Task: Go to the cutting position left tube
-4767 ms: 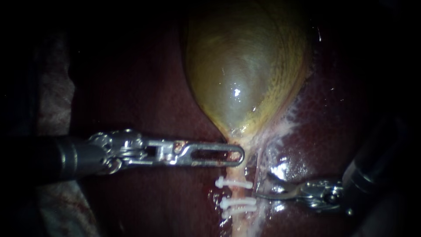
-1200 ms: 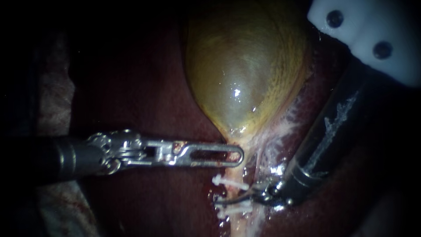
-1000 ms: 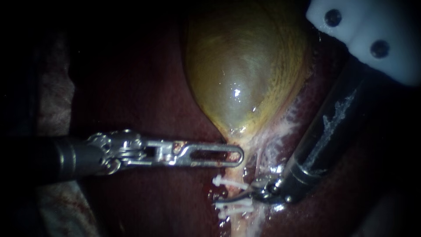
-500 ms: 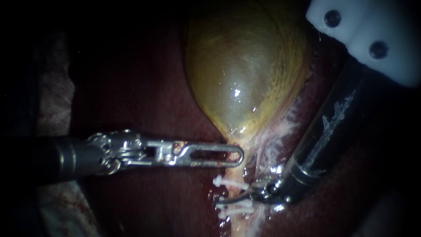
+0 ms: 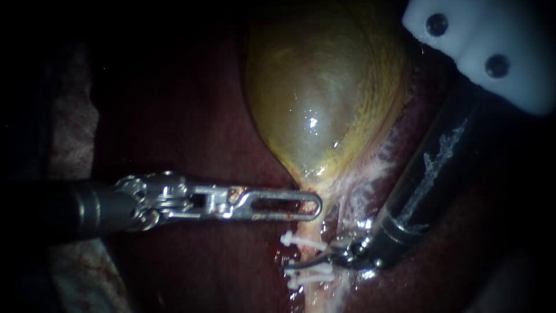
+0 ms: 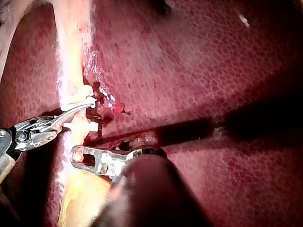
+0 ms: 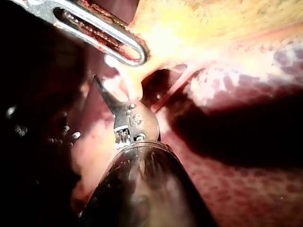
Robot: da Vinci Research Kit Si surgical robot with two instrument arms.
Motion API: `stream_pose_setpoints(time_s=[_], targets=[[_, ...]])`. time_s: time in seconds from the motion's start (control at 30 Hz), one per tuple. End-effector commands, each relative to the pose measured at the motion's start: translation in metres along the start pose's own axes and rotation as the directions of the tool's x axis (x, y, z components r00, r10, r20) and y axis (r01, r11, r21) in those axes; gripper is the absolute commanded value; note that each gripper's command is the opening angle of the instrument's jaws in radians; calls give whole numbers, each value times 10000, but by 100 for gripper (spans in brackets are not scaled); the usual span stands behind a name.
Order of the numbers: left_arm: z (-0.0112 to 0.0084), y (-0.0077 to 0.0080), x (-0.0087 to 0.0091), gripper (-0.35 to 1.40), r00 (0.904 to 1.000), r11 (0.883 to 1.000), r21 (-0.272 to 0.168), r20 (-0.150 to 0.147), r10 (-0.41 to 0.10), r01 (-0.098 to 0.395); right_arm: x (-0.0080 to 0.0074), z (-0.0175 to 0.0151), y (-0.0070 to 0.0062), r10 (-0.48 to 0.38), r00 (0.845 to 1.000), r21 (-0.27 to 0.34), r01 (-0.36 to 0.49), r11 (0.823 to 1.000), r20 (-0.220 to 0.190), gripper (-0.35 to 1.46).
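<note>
**Two instruments meeting at one clipped tube**

Endoscope view: the left instrument [image 5: 310, 206] is reaching in from the left of the frame. Its pincer is lying closed at centre on the narrow neck of the gallbladder [image 5: 324, 104], seemingly gripping it. That grip looks meant to keep the left tube [image 5: 315, 258] taut and straight against the liver [image 5: 191, 133] at lower centre. The right instrument [image 5: 307, 265] is slanting down from the upper right. Its curved pincer is standing narrowly parted and poking across the tube in the bare stretch between the upper clip [image 5: 301, 240] and the lower clips [image 5: 310, 277]. A cut there would be leaving clips on both sides, so the approach is looking nearly complete.

Left wrist view: the left instrument [image 6: 83, 156] is resting its windowed pincer on the neck of the gallbladder. Just ahead of it, the right instrument [image 6: 87, 104] is hooking its curved tip over the tube, next to a white clip [image 6: 83, 126].

Right wrist view: the right instrument [image 7: 97, 82] is showing one pointed blade against the pale tube [image 7: 125, 87], and its partner is hiding behind. The left instrument [image 7: 130, 52] is crossing just ahead of it, with yellow gallbladder tissue touching its tip.
</note>
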Motion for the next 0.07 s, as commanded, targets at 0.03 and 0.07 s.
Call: stream_pose_setpoints(time_s=[0.03,0.07], targets=[[0,0,0,-35,10000,10000,1,-4,0,0,0,0,0,3,10000,3,-3,10000,4,92],[0,0,0,-35,10000,10000,1,-4,0,0,0,0,0,3,10000,3,-3,10000,4,92]])
